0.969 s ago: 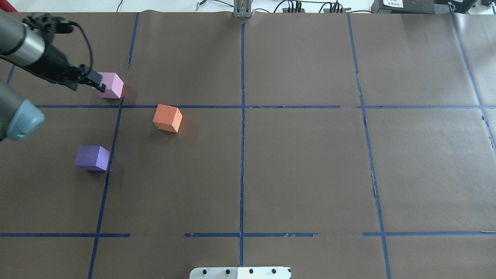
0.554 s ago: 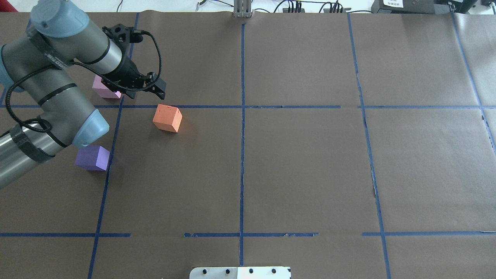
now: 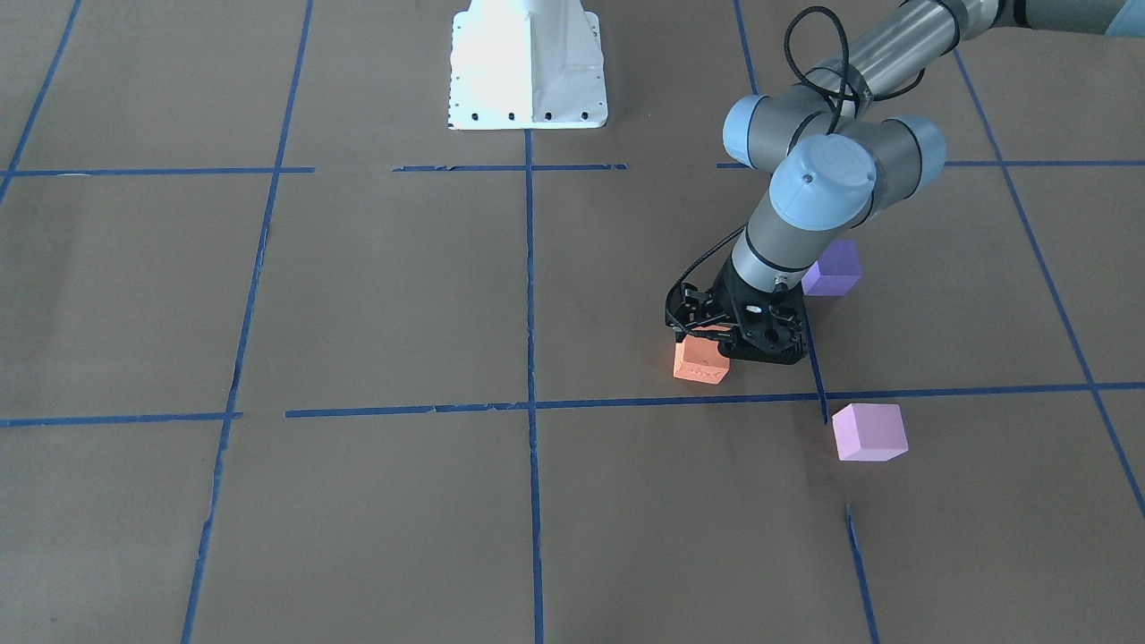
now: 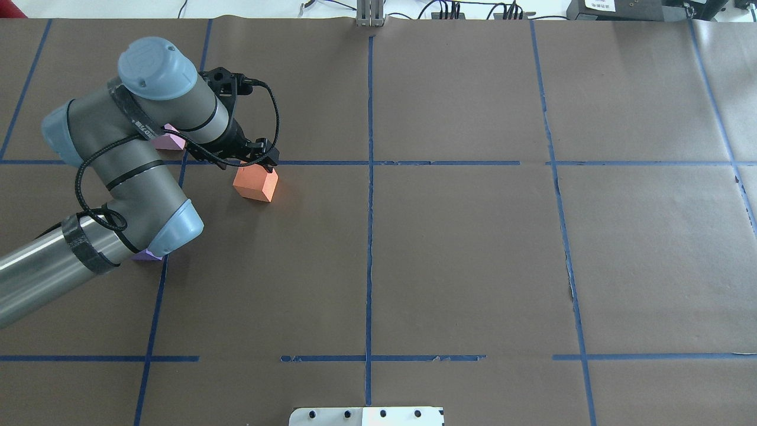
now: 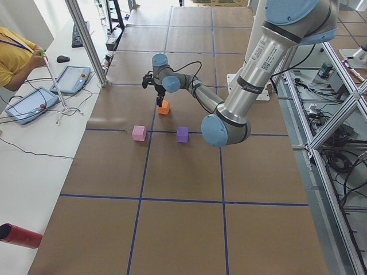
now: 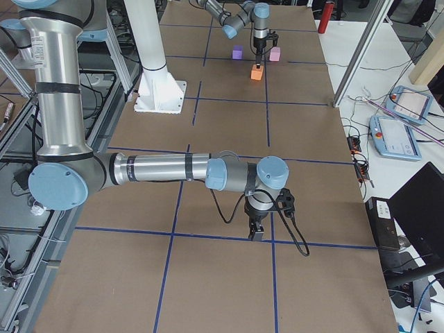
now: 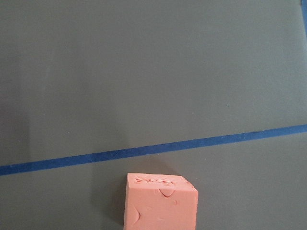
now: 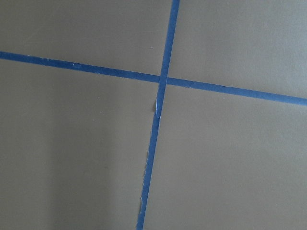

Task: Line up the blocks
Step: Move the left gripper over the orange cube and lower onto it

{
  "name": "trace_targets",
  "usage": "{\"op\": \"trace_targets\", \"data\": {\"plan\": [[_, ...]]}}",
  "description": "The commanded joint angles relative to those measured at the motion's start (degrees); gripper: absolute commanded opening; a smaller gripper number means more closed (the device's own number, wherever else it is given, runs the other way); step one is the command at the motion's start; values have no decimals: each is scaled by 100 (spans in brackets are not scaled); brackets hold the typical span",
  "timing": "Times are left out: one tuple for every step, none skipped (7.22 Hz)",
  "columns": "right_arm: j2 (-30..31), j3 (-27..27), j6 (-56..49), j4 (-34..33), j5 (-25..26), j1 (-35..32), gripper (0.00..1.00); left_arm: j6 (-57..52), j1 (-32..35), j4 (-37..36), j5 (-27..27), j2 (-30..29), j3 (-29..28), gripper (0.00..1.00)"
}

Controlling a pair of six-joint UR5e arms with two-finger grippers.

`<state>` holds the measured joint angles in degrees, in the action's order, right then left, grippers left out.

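The orange block sits just below a blue tape line; it also shows in the front view and at the bottom of the left wrist view. My left gripper hangs right over it, jaws apparently open on either side of its top. The pale pink block lies beyond the tape line, mostly hidden by my arm in the overhead view. The violet block sits closer to my base, only a sliver showing overhead. My right gripper is far away; I cannot tell whether it is open or closed.
Brown paper with a grid of blue tape lines covers the table. The white robot base stands at the table's edge. A person is at the left edge of the exterior left view. The right wrist view shows only a tape crossing.
My left arm has swung from beside the pink block over to the orange block and lowered above it. All three blocks stay where they were.
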<state>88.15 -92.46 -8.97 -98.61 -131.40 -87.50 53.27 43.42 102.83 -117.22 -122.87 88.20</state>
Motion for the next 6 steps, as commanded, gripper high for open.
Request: {"op": "trace_targets", "data": {"plan": [[0, 0, 0, 0, 0, 5, 100, 52, -193, 9, 138, 0, -48, 100], [0, 0, 0, 0, 0, -4, 100, 148, -272, 44, 199, 26, -66, 100], [0, 0, 0, 0, 0, 5, 100, 166, -290, 70, 356, 9, -214, 100], [0, 0, 0, 0, 0, 5, 100, 166, -290, 314, 393, 9, -415, 100], [0, 0, 0, 0, 0, 5, 100, 166, -290, 525, 384, 9, -583, 100], [0, 0, 0, 0, 0, 5, 100, 158, -307, 693, 384, 43, -637, 100]]}}
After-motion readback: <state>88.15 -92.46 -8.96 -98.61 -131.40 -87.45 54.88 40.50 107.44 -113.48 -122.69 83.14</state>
